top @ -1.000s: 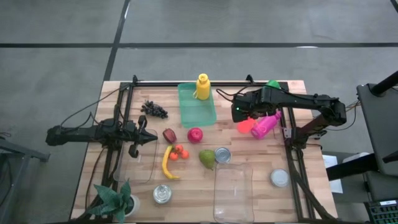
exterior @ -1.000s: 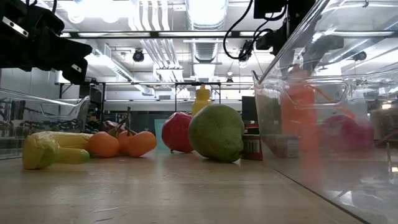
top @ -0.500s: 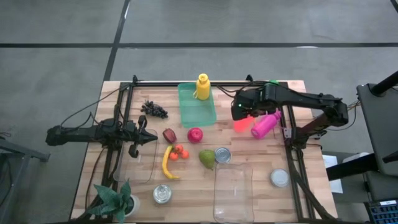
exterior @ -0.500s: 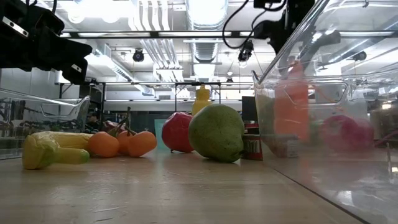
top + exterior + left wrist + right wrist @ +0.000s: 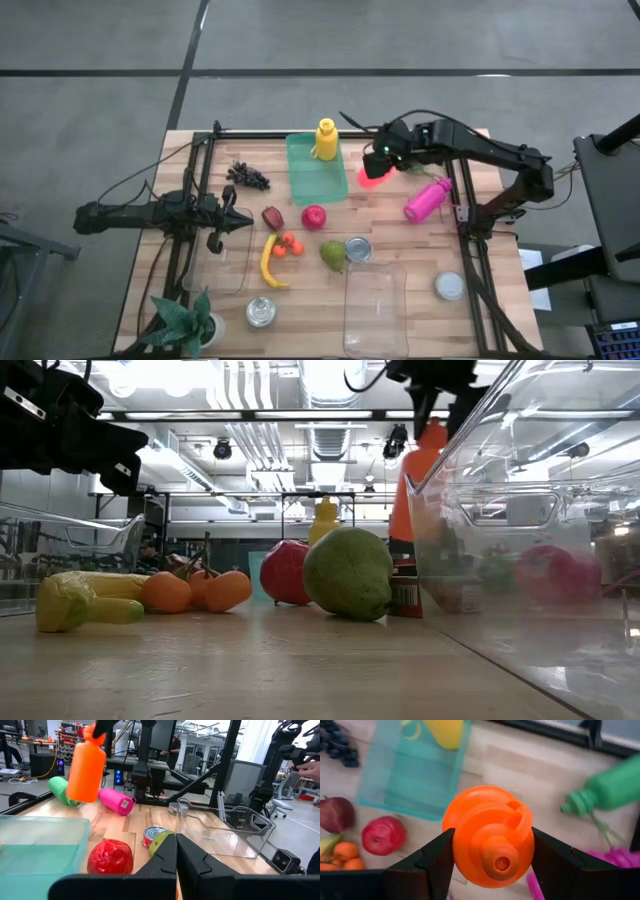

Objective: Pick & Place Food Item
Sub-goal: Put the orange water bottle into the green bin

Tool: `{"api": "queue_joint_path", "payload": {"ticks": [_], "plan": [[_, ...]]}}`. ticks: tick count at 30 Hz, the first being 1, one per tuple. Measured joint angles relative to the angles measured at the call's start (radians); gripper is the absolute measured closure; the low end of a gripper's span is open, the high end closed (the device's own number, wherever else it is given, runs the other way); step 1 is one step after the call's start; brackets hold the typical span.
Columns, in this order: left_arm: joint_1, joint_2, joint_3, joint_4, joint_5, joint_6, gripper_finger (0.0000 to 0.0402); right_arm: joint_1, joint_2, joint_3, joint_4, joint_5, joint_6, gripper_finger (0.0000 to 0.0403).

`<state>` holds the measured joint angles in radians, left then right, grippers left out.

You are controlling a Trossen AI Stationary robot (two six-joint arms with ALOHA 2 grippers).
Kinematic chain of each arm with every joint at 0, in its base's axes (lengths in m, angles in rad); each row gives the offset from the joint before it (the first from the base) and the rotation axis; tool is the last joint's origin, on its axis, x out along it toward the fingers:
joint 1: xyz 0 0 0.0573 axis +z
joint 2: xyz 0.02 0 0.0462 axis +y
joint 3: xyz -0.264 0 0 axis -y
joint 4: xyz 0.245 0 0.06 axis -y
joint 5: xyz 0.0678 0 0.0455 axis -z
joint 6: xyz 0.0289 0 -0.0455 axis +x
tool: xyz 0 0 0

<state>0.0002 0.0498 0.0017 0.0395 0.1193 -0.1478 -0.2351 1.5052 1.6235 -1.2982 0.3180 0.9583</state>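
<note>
An orange bottle (image 5: 371, 174) hangs above the table just right of the teal tray (image 5: 316, 175), with my right gripper (image 5: 381, 160) shut on it. The low view shows the orange bottle (image 5: 419, 478) high above the fruit. In the left wrist view the orange bottle (image 5: 86, 766) hangs nearly upright. A red apple (image 5: 313, 216), a green pear (image 5: 332, 255), a banana (image 5: 267, 262) and small orange fruits (image 5: 288, 245) lie on the table's middle. My left gripper (image 5: 243, 222) is shut at the table's left, holding nothing. My right gripper pinches the orange bottle's upper part just below the cap (image 5: 461, 833) between its two fingers (image 5: 431, 861), one on each side. The fingers slant down from above. The bottle hangs below them, cap end up, lifted clear of the table.
A yellow bottle (image 5: 326, 138) stands in the teal tray. A pink bottle (image 5: 427, 199) and a green bottle (image 5: 607, 787) lie at the right. Grapes (image 5: 247, 176), a can (image 5: 357, 249), clear containers (image 5: 374, 308), a plant (image 5: 185, 320) and a white lid (image 5: 450, 286) are also there.
My right gripper has risen and gone toward the far left, toward the teal tray, turning as it went. The orange bottle has left the spot beside the pink bottle and now hangs high, clear of the table.
</note>
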Motion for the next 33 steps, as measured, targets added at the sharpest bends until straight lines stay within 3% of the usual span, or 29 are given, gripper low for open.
{"api": "queue_joint_path", "payload": {"ticks": [11, 19, 27, 33], "plan": [[0.0, 0.0, 0.0, 0.0, 0.0, 0.0, 0.0401, -0.044, 0.244, 0.331, -0.049, -0.001, -0.266, 0.0184], [0.0, 0.0, 0.0, 0.0, 0.0, 0.0, 0.0401, -0.058, 0.421, 0.573, -0.081, -0.001, -0.335, 0.0184], [0.0, 0.0, 0.0, 0.0, 0.0, 0.0, 0.0401, -0.062, 0.549, 0.734, -0.079, -0.005, -0.359, 0.0184], [0.0, 0.0, 0.0, 0.0, 0.0, 0.0, 0.0401, -0.068, 0.553, 0.728, -0.037, -0.059, -0.379, 0.0184]]}}
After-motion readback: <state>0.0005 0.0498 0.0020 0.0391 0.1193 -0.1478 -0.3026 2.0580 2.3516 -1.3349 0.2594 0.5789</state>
